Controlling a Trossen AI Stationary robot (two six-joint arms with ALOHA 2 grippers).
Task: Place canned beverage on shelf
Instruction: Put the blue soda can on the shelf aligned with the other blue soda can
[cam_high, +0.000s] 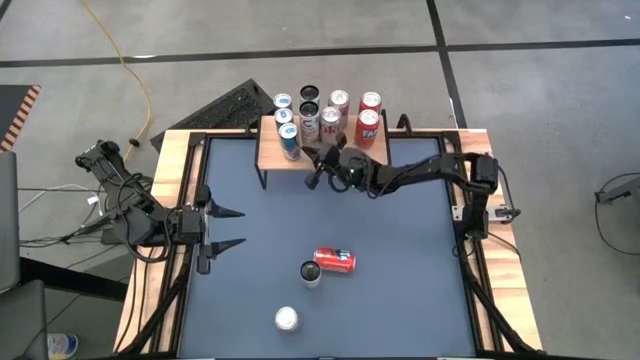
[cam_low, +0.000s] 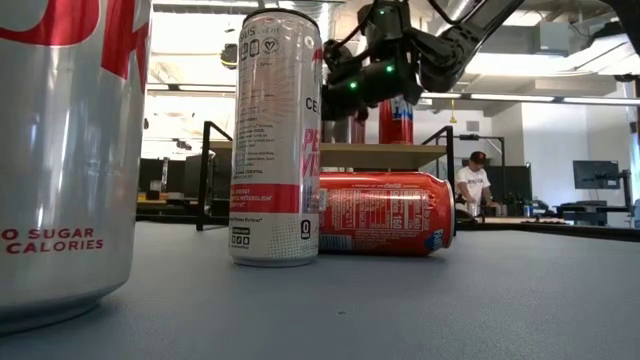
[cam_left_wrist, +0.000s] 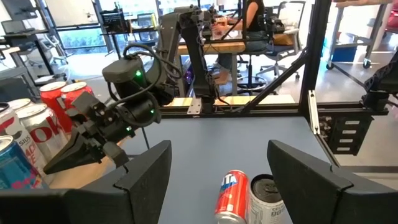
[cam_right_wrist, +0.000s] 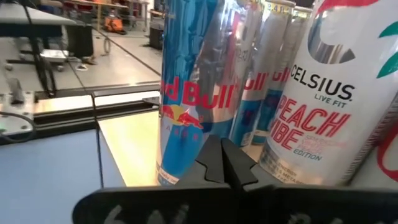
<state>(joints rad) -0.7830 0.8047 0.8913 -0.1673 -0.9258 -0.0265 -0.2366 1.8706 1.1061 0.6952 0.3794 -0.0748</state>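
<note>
The right pincer (cam_high: 318, 166), fingers pressed together and empty, hovers at the front edge of the shelf (cam_high: 270, 156), upper centre, beside its cans. Left pincer (cam_high: 228, 228) waits wide at left. A red can (cam_high: 334, 260) lies on the bench (cam_high: 400, 270), lower centre.

A dark blue-grey table mat (cam_high: 400, 300) inside a light wooden frame carries a red can (cam_high: 335, 260) with a blue-and-white logo, lying beside a silver-white slim can (cam_low: 276, 140) banded in red and pink. The light wooden shelf (cam_high: 275, 156) on black legs holds blue-and-silver cans (cam_right_wrist: 193, 87), a white can lettered pink and green (cam_right_wrist: 329, 93), and red cans (cam_high: 369, 122).
</note>
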